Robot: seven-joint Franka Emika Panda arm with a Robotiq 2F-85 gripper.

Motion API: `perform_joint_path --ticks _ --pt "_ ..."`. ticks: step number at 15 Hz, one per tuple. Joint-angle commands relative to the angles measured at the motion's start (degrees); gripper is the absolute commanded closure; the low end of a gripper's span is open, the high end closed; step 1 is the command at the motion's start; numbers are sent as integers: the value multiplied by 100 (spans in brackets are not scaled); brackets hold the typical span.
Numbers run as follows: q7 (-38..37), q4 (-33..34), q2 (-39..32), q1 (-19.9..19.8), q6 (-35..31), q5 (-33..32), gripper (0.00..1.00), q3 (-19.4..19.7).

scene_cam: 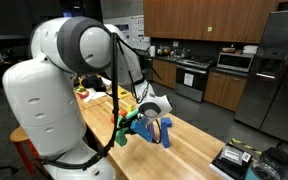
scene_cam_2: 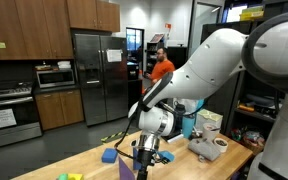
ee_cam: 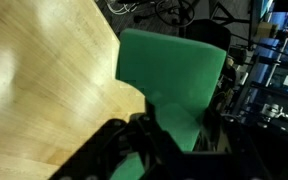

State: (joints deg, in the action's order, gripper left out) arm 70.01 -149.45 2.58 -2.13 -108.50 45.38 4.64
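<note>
My gripper (ee_cam: pixel 179 125) is shut on a flat green object (ee_cam: pixel 169 65), which fills much of the wrist view between the black fingers. In one exterior view the gripper (scene_cam: pixel 144 118) (scene_cam_2: pixel 144 150) hangs just above the wooden table (scene_cam: pixel 189 150) with the green object (scene_cam: pixel 132 127) (scene_cam_2: pixel 152 156) in it. A blue-purple object (scene_cam: pixel 164 130) lies right beside the gripper. In an exterior view a blue block (scene_cam_2: pixel 109 156) and a purple piece (scene_cam_2: pixel 127 170) lie on the table next to it.
Yellow items (scene_cam: pixel 119 100) lie further along the table. A beige holder (scene_cam_2: pixel 206 149) and a blue cup (scene_cam_2: pixel 189 125) stand behind the gripper. A person in orange (scene_cam_2: pixel 161 68) stands near the fridge (scene_cam_2: pixel 89 75). Kitchen counters and a stove (scene_cam: pixel 194 75) line the wall.
</note>
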Motion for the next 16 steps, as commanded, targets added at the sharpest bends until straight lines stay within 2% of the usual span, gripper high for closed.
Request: perform_joint_path --ticks 1,5,10,16 --pt "25 27 -63 -26 30 44 79 -41" --pt "407 64 -246 -7 238 479 79 -87" --pt "1196 169 -560 38 766 1561 79 -234" --pt "1978 360 -1154 105 1128 2360 79 -405"
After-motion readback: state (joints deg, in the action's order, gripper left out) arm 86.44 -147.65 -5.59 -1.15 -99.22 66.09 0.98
